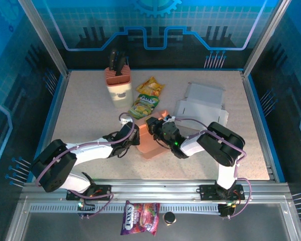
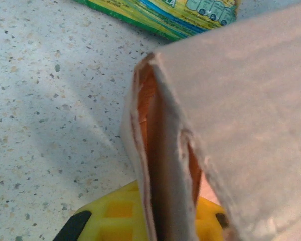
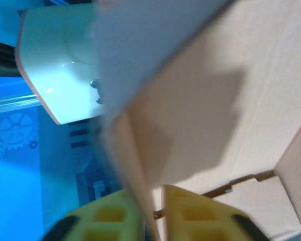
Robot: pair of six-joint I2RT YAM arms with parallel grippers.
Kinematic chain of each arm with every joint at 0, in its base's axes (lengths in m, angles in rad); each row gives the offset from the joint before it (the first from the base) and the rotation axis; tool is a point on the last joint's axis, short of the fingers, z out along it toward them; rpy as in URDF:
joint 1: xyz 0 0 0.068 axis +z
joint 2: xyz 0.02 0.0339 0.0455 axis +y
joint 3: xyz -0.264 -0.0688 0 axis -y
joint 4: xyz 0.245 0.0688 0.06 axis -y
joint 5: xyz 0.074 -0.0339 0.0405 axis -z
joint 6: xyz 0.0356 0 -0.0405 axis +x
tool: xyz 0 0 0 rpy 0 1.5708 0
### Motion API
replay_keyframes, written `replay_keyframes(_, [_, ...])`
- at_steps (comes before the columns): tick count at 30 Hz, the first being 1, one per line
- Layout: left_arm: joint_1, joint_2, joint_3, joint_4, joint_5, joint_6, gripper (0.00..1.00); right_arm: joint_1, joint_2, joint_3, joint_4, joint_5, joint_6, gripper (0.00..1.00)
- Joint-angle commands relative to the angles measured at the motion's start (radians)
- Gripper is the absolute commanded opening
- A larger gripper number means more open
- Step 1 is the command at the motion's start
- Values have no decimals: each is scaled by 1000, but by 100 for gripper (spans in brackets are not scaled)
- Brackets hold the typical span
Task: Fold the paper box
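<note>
The salmon-orange paper box [image 1: 148, 144] stands half-formed at mid-table between my two grippers. My left gripper [image 1: 136, 136] is at the box's left side. In the left wrist view its yellow fingers [image 2: 110, 217] are shut on an upright double wall of the paper box [image 2: 165, 150], whose grey outer panel slopes off to the right. My right gripper [image 1: 156, 129] reaches in from the right at the box's far top. In the right wrist view a thin wall of the paper box [image 3: 210, 100] rises between the yellow fingers [image 3: 200, 216]. This right gripper [image 3: 158, 213] is slightly open, a narrow gap showing beside the wall.
A cream knife block [image 1: 119, 85] stands at the back left, with yellow-green snack bags [image 1: 148, 98] beside it; one bag's edge [image 2: 165, 12] lies just beyond the box. Flat white boxes [image 1: 203, 103] lie at the back right. A candy bag [image 1: 140, 217] rests on the front rail.
</note>
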Motion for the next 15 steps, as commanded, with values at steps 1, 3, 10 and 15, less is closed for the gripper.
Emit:
replay_keyframes(1, [-7, -7, 41, -5, -1, -14, 0, 19, -59, -14, -132, -13, 8, 34])
replay_keyframes(3, [-7, -24, 40, -35, 0, -8, 0, 6, -110, -23, -190, -24, 5, 45])
replay_keyframes(10, [-4, -107, 44, -147, 11, 5, 0, -46, -378, -3, -581, -85, -44, 73])
replay_keyframes(15, [23, -156, 96, -260, 89, 19, 0, -102, -574, 95, -970, -115, -212, 79])
